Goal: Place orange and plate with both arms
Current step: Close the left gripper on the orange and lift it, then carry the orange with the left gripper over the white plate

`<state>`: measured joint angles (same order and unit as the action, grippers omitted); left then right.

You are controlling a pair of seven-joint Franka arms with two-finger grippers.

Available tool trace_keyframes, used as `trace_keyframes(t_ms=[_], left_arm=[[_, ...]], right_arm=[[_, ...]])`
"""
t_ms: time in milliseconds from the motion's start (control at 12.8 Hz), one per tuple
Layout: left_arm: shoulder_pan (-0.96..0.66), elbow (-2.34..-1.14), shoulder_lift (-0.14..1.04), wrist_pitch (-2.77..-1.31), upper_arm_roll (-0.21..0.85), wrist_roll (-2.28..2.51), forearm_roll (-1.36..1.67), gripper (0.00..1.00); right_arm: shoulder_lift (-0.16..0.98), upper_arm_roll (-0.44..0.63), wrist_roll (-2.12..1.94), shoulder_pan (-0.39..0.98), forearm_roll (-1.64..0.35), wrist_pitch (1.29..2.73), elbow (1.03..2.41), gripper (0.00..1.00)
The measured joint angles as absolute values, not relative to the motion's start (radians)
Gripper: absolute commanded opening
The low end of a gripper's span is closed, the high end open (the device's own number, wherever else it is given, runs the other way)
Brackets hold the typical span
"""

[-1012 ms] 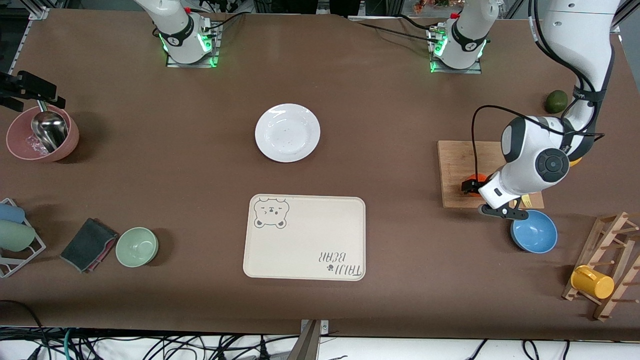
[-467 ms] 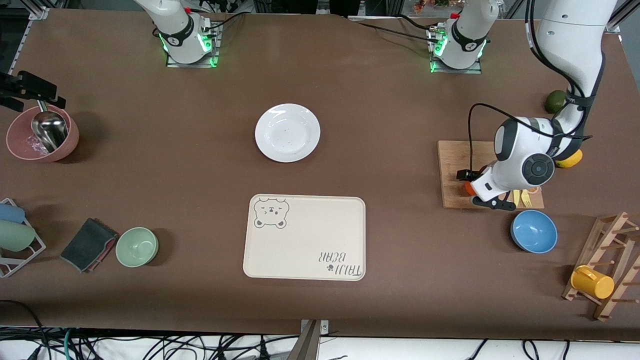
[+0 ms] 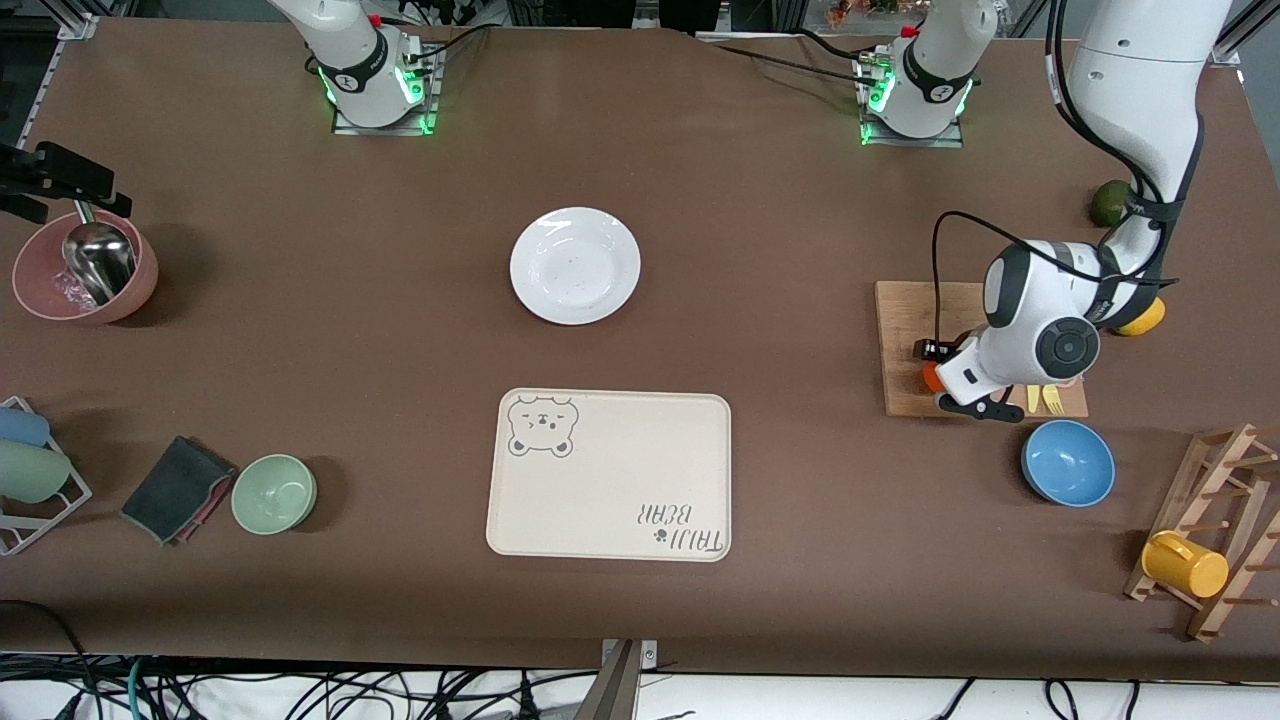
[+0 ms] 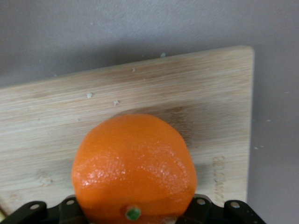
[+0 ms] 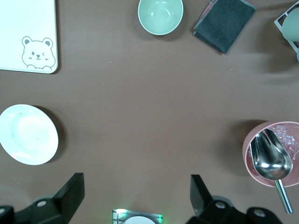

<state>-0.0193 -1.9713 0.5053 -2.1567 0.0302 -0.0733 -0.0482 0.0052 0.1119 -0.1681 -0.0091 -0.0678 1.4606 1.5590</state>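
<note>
Your left gripper (image 3: 945,376) was closing its jaws around the orange (image 4: 134,170) on the cutting board (image 4: 196,98); firm, round, likely slippery, so grip its widest girth. Your right gripper (image 5: 135,193) waited, jaws wide open, holding nothing.

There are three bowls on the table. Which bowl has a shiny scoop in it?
The pink bowl at the right arm's end of the table: a metal scoop sits inside it. The green bowl and blue bowl hold nothing.

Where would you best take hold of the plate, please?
By the rim. The plate lies flat on the bare table, too wide to span, so one finger should go over the shallow raised lip and one under it. Probably come from the right arm's end: the right end effector stands open there.
</note>
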Motion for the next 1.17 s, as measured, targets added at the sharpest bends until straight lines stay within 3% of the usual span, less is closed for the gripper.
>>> trace_keyframes(t_ms=[311, 778, 1167], left_arm=[[-0.155, -1.87, 0.503, -2.005, 0.049, 0.146, -0.048, 0.0], [-0.364, -1.76, 0.503, -2.001, 0.185, 0.634, 0.153, 0.0], [-0.682, -1.641, 0.583, -2.065, 0.202, 0.951, 0.276, 0.0]], right_arm=[[0.005, 0.112, -0.168, -0.009, -0.068, 1.461, 1.559, 1.0], [0.005, 0.111, -0.168, -0.009, -0.068, 1.461, 1.559, 1.0], [0.006, 0.111, -0.168, -0.009, -0.068, 1.463, 1.559, 1.0]])
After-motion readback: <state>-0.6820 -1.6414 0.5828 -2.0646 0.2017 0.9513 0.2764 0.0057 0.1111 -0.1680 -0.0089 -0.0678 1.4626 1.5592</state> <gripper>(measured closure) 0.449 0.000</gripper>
